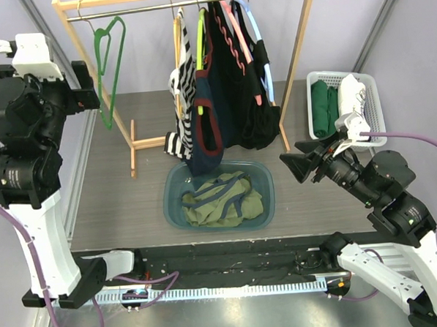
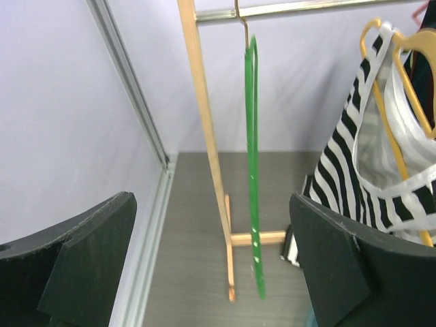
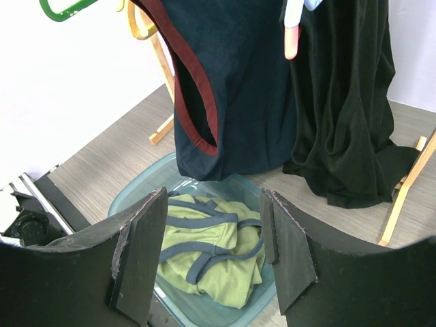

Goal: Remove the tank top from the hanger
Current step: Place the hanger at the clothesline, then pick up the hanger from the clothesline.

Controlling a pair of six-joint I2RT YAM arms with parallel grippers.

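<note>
An empty green hanger (image 1: pixel 111 66) hangs at the left of the rack; it also shows in the left wrist view (image 2: pixel 252 170). A striped tank top (image 1: pixel 185 85) on a yellow hanger, a navy red-trimmed tank top (image 1: pixel 205 113) and black garments (image 1: pixel 248 96) hang further right. A green tank top (image 1: pixel 220 200) lies crumpled in a teal tub (image 1: pixel 172 188). My left gripper (image 1: pixel 89 97) is open and empty, raised at the left facing the green hanger. My right gripper (image 1: pixel 295 163) is open and empty, right of the tub, facing the green tank top (image 3: pixel 218 272) and the navy tank top (image 3: pixel 238 88).
The wooden rack frame (image 1: pixel 133 146) stands on feet behind the tub. A white basket (image 1: pixel 376 89) with green and white clothes sits at the far right. The striped tank top (image 2: pixel 354 170) hangs well to the right of my left gripper.
</note>
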